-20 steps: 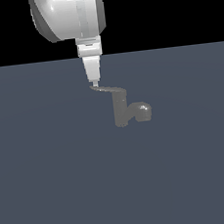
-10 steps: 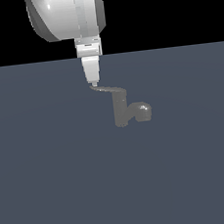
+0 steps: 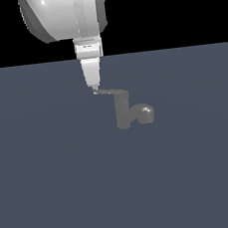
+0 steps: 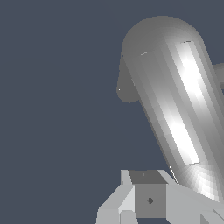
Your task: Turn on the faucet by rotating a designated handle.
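Note:
The faucet [image 3: 122, 112] is a small dull-grey tap standing upright, its bulbous spout [image 3: 145, 113] pointing to the exterior view's right. Its thin handle [image 3: 108, 92] sticks out from the top of the body toward the exterior view's left. My gripper [image 3: 94, 90] hangs straight down from the white arm, its tapered fingers together, and the tip touches the handle's end. It looks shut with nothing held. In the wrist view the faucet's shiny grey metal [image 4: 175, 100] fills the frame next to my fingers [image 4: 144, 199].
A plain dark grey-blue floor [image 3: 55, 193] stretches all around the faucet. The white arm's bulky link [image 3: 62, 14] hangs above the handle's tip.
My gripper has sunk a little onto the handle's tip. The handle now lies slightly flatter in the exterior view; the faucet body has not moved.

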Robot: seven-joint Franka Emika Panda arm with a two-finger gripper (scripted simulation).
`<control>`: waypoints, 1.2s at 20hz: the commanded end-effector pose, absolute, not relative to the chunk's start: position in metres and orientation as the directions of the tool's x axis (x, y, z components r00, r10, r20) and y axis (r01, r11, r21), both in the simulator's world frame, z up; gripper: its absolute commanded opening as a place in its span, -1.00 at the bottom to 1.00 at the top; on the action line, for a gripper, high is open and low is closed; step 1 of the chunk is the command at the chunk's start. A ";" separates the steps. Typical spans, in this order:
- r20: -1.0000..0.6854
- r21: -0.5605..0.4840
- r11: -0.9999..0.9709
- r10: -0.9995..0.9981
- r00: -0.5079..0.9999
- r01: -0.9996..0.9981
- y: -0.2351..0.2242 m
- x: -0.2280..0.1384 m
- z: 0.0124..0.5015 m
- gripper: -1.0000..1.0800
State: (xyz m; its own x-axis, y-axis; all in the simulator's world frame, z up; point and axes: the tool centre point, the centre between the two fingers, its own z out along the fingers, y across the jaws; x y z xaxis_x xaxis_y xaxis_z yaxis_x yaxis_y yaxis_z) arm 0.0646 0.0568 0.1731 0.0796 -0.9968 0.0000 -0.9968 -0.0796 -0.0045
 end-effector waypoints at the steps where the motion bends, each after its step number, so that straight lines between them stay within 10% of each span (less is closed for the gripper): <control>1: 0.000 0.000 -0.080 -0.997 0.080 -0.997 0.058 0.055 0.173 -1.00; 24: 0.000 -0.002 -0.079 -0.997 0.079 -0.997 0.032 -0.002 0.174 -1.00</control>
State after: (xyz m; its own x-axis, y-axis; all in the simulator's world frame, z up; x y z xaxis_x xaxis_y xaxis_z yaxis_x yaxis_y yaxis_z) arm 0.0036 0.0444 0.1748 0.0936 -0.9956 -0.0024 -0.9956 -0.0936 -0.0079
